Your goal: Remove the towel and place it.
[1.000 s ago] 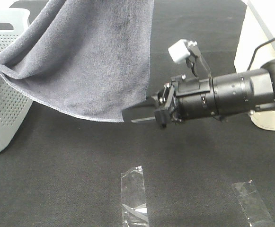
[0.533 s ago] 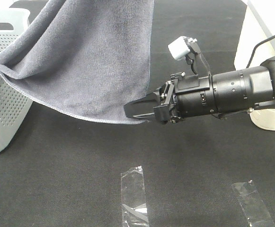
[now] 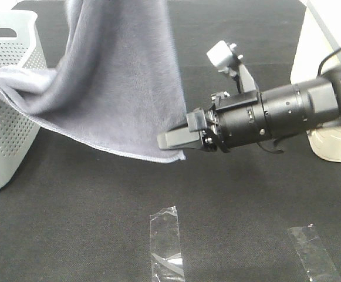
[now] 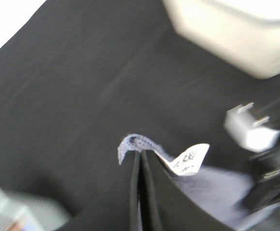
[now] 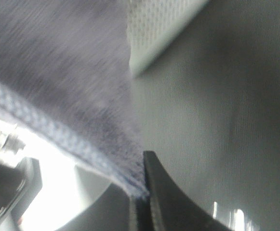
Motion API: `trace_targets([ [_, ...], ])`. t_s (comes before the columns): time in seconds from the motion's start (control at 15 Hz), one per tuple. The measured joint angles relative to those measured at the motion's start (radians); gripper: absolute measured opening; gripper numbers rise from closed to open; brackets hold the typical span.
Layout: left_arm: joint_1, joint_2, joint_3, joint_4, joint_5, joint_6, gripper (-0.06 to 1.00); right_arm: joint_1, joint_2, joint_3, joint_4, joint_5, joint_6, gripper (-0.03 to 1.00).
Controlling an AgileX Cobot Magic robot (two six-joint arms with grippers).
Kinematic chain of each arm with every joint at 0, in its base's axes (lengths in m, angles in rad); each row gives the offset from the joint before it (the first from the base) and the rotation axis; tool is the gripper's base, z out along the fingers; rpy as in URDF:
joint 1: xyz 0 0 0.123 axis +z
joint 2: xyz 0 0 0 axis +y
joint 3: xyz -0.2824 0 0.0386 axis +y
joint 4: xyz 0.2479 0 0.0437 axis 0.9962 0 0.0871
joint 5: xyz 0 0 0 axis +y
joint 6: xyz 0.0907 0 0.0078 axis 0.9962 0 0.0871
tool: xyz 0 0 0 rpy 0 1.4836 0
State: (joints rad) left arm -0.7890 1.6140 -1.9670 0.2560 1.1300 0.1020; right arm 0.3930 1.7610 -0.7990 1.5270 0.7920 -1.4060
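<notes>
one towel (image 3: pixel 117 88) is hung upright, its lower hem slanted down from the one perforated basket (image 3: pixel 9 117) to a corner clenched in the right tool (image 3: pixel 162 140); another corner is pinched by the left tool (image 4: pixel 140 155). three tape strips (image 3: pixel 165 235) are counted.

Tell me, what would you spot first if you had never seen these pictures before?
The big greyish-purple towel grabs your eye first. It hangs down from the top of the high view, with one end draped over the rim of the grey holey basket on the left. Next is the black right arm reaching in from the right, its jaws pinched shut on the towel's bottom corner.
</notes>
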Motion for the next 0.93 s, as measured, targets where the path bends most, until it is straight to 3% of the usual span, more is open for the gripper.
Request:
trace_targets([
  [0.2,0.003,0.062,0.0,0.196,0.082,-0.078,0.0,0.0,-0.077,-0.145,-0.487,-0.013,0.49,0.0],
  [0.27,0.015,0.086,0.0,0.22,0.083,-0.102,0.0,0.001,-0.101,-0.215,-0.662,-0.001,0.649,0.0],
  [0.47,0.127,0.144,0.0,0.222,0.083,-0.164,0.0,0.001,-0.134,-0.39,-1.21,0.045,1.113,0.0],
  [0.53,0.167,0.169,0.0,0.187,0.083,-0.172,0.0,0.003,-0.134,-0.444,-1.336,0.045,1.234,0.0],
  [0.6,0.201,0.199,0.0,0.145,0.076,-0.176,0.0,0.003,-0.134,-0.499,-1.447,0.046,1.315,0.0],
  [0.73,0.262,0.247,0.0,0.056,-0.033,-0.173,0.0,0.0,-0.134,-0.6,-1.598,0.053,1.397,0.0],
  [0.93,0.279,0.291,0.0,0.038,-0.32,-0.163,0.0,-0.063,-0.124,-0.765,-1.682,0.043,1.419,0.0],
])
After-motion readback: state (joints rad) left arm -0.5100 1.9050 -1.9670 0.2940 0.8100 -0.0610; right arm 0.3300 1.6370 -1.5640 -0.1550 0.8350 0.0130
